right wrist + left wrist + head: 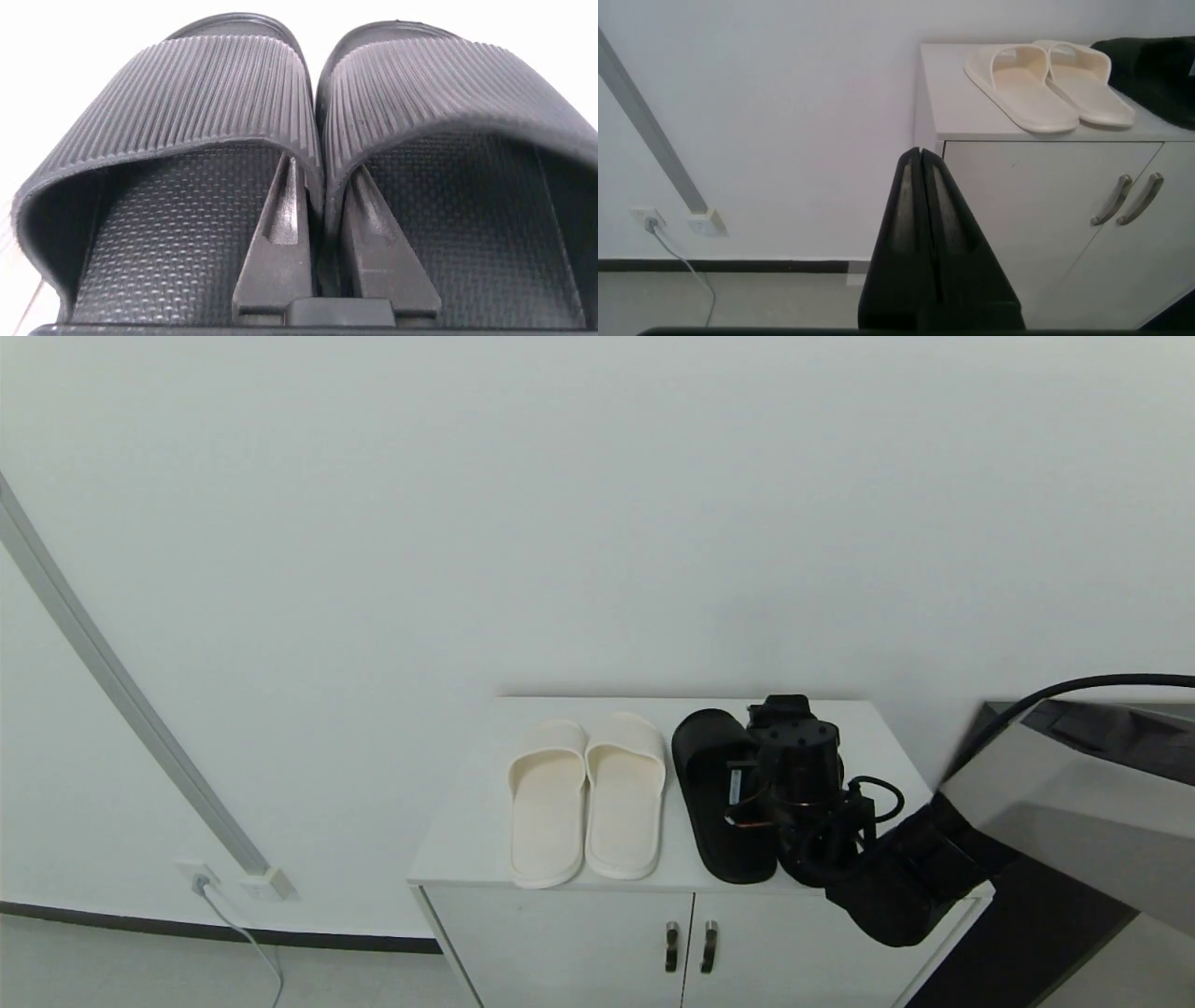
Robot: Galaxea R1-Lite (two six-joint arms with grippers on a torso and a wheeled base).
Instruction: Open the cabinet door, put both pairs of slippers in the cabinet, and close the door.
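A pair of black slippers (711, 803) lies on the right part of the white cabinet's top (467, 821), one of them mostly hidden under my right arm. My right gripper (322, 173) has one finger (280, 243) inside each slipper and is shut on their two touching inner walls, under the ribbed straps (206, 93). The cream slippers (586, 798) lie side by side to the left of the black pair. Both cabinet doors (569, 947) are closed, with two metal handles (690, 945) at the middle. My left gripper (921, 154) hangs shut and empty, low and to the left of the cabinet (1036, 215).
A white wall stands right behind the cabinet. A wall socket with a plugged-in cable (198, 877) and a slanting grey conduit (112, 681) are on the left. There is open floor in front of and left of the cabinet.
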